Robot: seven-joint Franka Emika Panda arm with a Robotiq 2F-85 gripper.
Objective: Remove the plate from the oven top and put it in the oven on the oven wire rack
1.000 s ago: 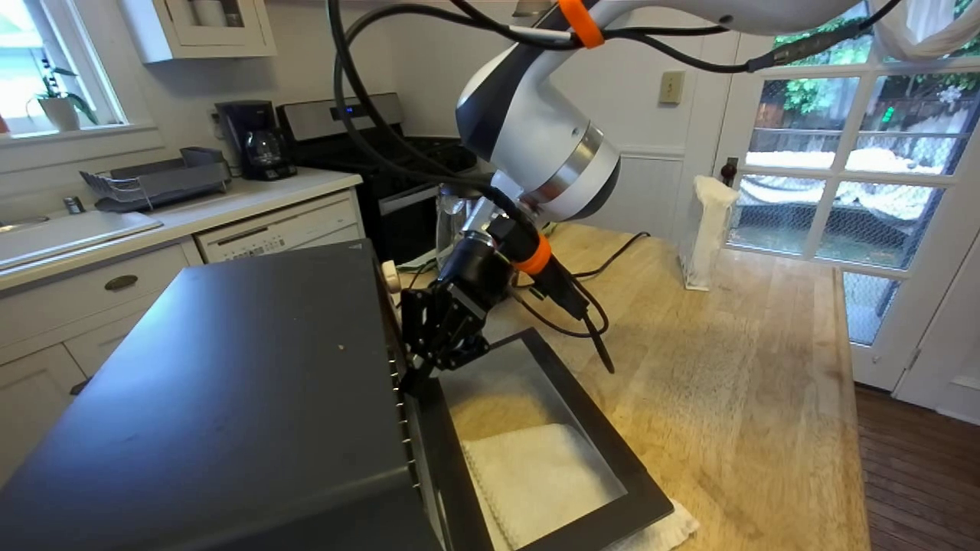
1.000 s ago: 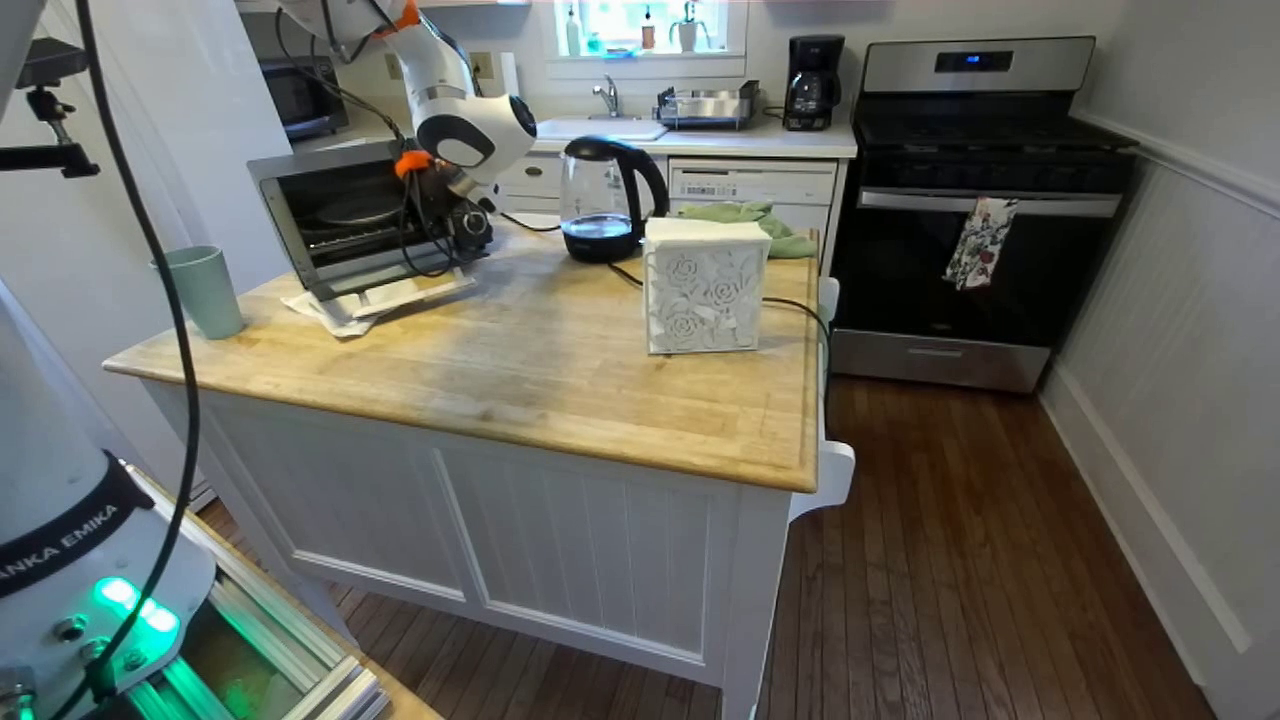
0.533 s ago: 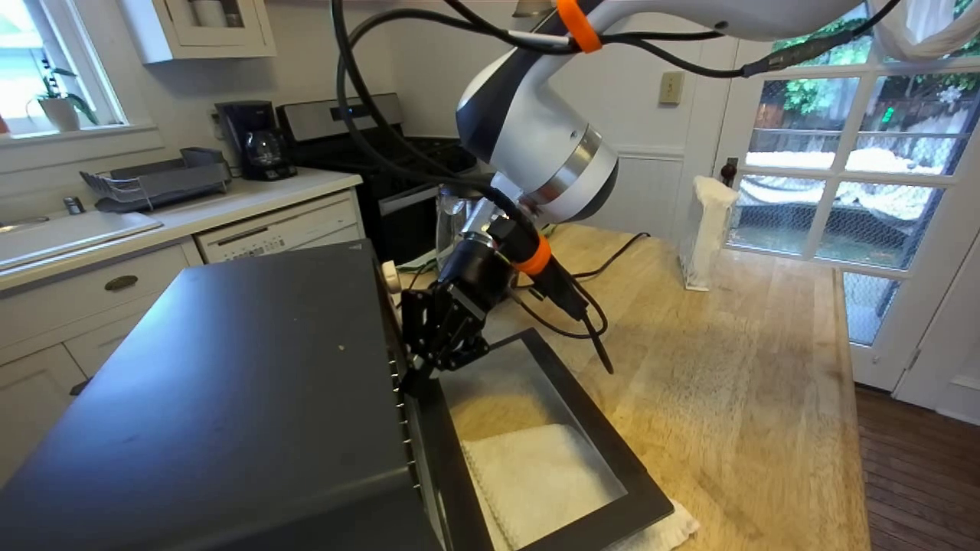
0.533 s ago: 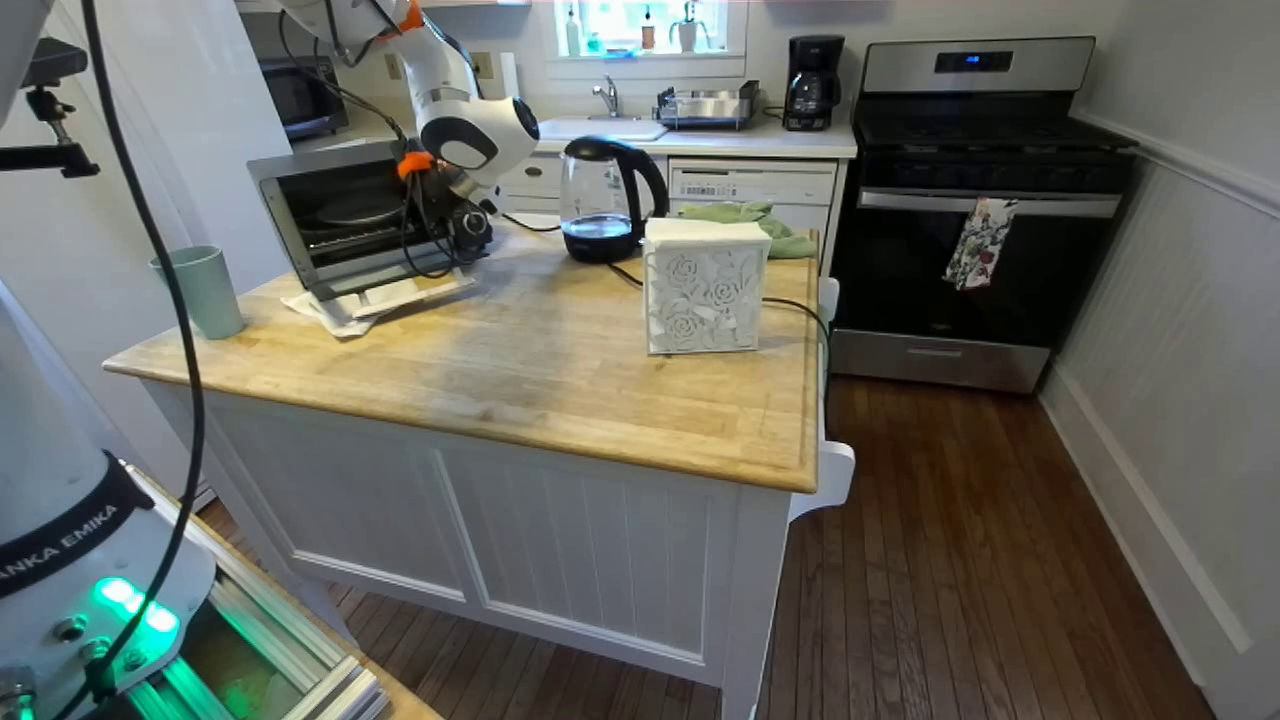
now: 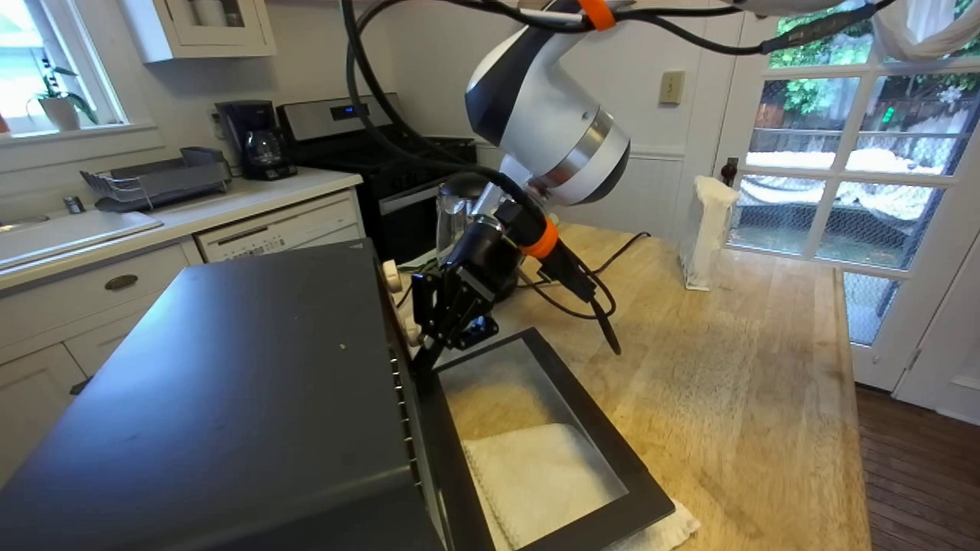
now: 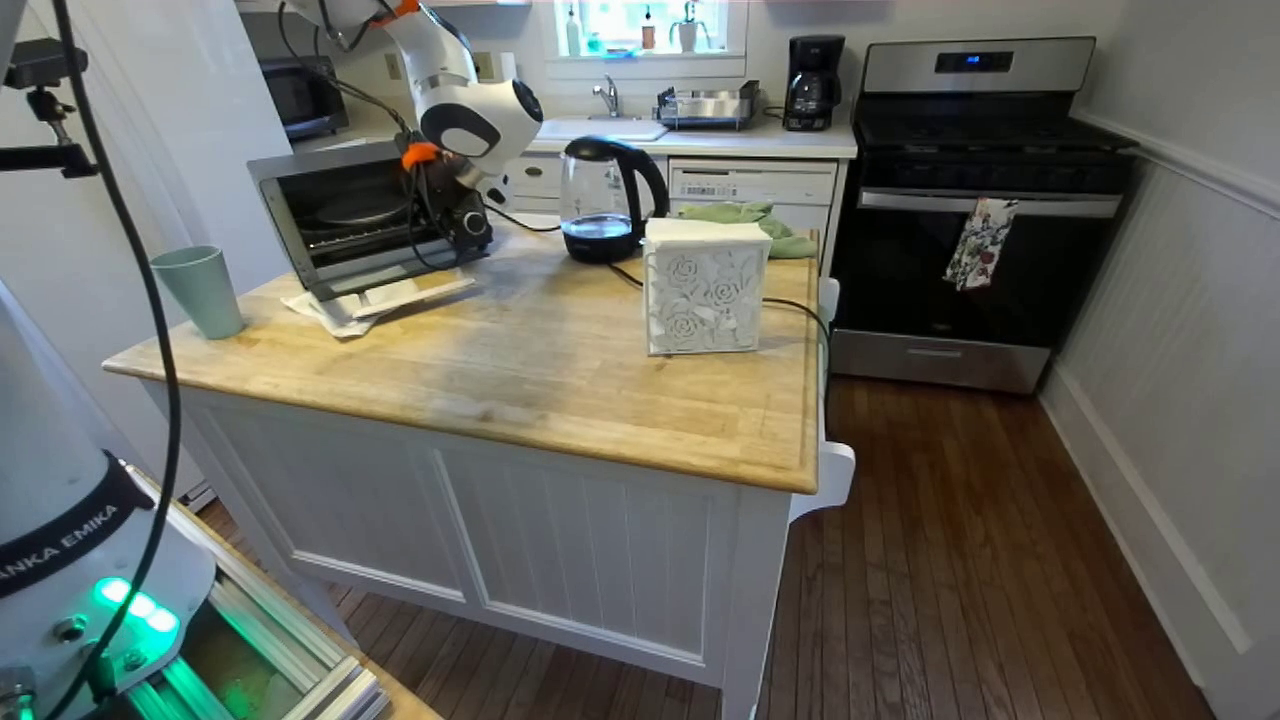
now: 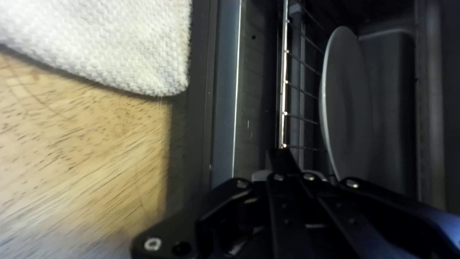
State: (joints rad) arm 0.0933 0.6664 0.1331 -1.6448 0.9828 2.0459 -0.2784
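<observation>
There's the arm (image 5: 536, 107), slung down from twelve o'clock in an exterior view, the wrist (image 5: 570, 149) kinked out toward four, and the pincer (image 5: 423, 361) aimed at seven, leaning well off the vertical! In an exterior view that same arm hangs at eleven o'clock, while the base (image 6: 60, 590) stands down at eight, green lights (image 6: 160, 621) glowing; the pincer is tough to make out from there. Over to the wrist view: pincer in from six o'clock, pointing between eleven and twelve, black knuckles (image 7: 226, 194) spread on either flank, fingers (image 7: 285, 163) lying together in one dark wedge!
</observation>
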